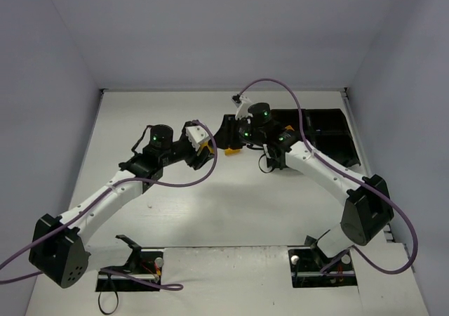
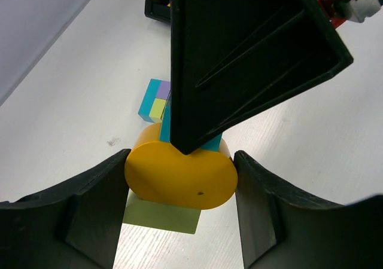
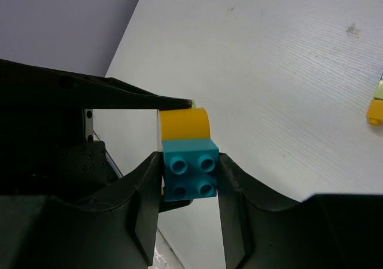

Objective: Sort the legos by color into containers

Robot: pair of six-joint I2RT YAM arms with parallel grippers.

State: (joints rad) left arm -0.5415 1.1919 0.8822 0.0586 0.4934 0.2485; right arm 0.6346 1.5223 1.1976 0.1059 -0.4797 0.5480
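The two arms met nose to nose near the middle of the counter (image 1: 210,211), both holding one small stack of legos. The left end effector (image 2: 181,161) stood at a middling width, its two fingers pressed against either side of an orange round piece (image 2: 179,182). A yellow-green brick (image 2: 161,216) was stuck to one face of that piece. From the left wrist view I could not tell whether the brick rested on the counter or hung just clear of it.

The right end effector (image 3: 190,161) came in from the other side and was closed narrow on a cyan brick (image 3: 190,176). Its fingers touched both flanks of the brick, whose four studs faced the wrist camera. The cyan brick sat directly against the orange round piece, so the three parts formed one joined stack held from both ends. One long black finger of the right end effector hid most of the cyan brick in the left wrist view.

Just beyond the stack a loose cluster (image 2: 155,101) of cyan, purple and yellow-green bricks lay on the counter. Well off to one side, at the edge of the right wrist view, was another small orange and yellow-green pair (image 3: 376,104).

The black tray (image 1: 330,130) sat at the far right of the counter, behind the right arm. Its compartments were too dark for me to see what they held.
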